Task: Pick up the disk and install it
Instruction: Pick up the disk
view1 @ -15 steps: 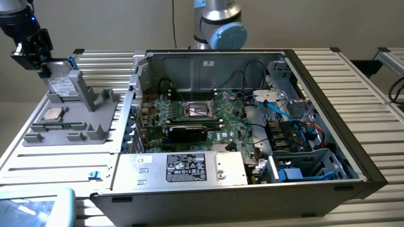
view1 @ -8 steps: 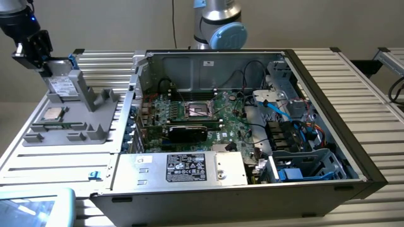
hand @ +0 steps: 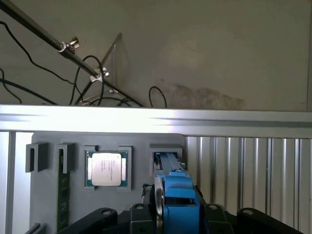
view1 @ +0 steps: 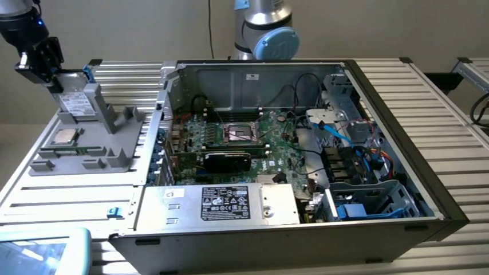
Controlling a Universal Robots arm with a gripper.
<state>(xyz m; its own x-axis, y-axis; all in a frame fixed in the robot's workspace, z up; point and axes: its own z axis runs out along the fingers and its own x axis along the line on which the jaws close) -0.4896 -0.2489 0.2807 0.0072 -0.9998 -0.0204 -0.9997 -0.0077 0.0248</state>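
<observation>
1. The open computer case [view1: 306,143] sits on the surface [view1: 443,114]; installing is not yet done.
2. The grey holder [view1: 99,132] beside it carries the disk [view1: 75,103] upright in a slot.
3. The jaws grip the disk's top edge; it looks unlifted.

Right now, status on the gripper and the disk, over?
Gripper closed on the disk, edge-up. Disk seated in the grey holder, not yet lifted. CPU chip in the next slot, apart.
</observation>
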